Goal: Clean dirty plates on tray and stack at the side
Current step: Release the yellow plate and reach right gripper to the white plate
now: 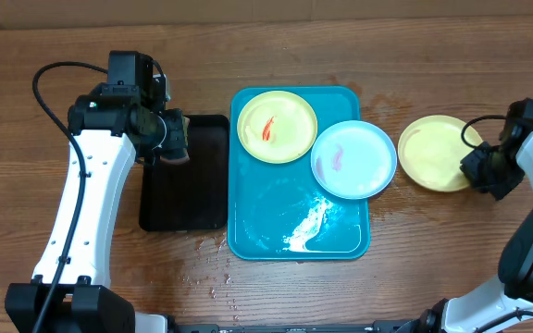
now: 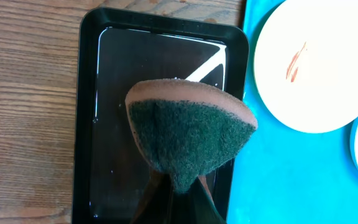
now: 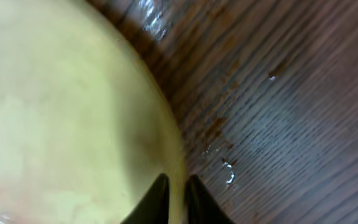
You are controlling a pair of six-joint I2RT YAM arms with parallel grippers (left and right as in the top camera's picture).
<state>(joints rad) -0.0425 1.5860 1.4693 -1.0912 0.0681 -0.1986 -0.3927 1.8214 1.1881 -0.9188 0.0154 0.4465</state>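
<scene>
In the overhead view the large teal-blue rectangular plastic tray (image 1: 276,231) lay in the middle of the brown wooden table (image 1: 415,259), wet and with a white shiny streak near its 5 o'clock corner. Two of the dirty plates were not yet cleaned. The round yellow-green plastic plate with a red smear (image 1: 277,126) sat at the tray's 11 o'clock corner. The round pale blue-white plastic plate with a pink smear (image 1: 353,159) sat at 2 o'clock, just beside the first and overhanging the rim a little. The second round yellow-green plastic plate (image 1: 433,153) lay on the wood at 3 o'clock of the tray, with no sauce visible. So I judged that one plate of three was done and the stack was only begun. The right gripper (image 1: 482,166) was at this plate's 3 o'clock edge. The left gripper (image 1: 176,139) hung over the small black rectangular tray (image 1: 188,194), at 9 o'clock of the teal one. The left wrist view added what the overhead hid: the left fingers were closed on a folded green-faced brown sponge (image 2: 188,134), above a film of water in the black tray. The right wrist view showed the fingers (image 3: 153,202) narrowly apart with the clean plate's rim between them, but I could not tell if they pinched it or only stood astride. It showed also water drops on the wood beside the rim.
</scene>
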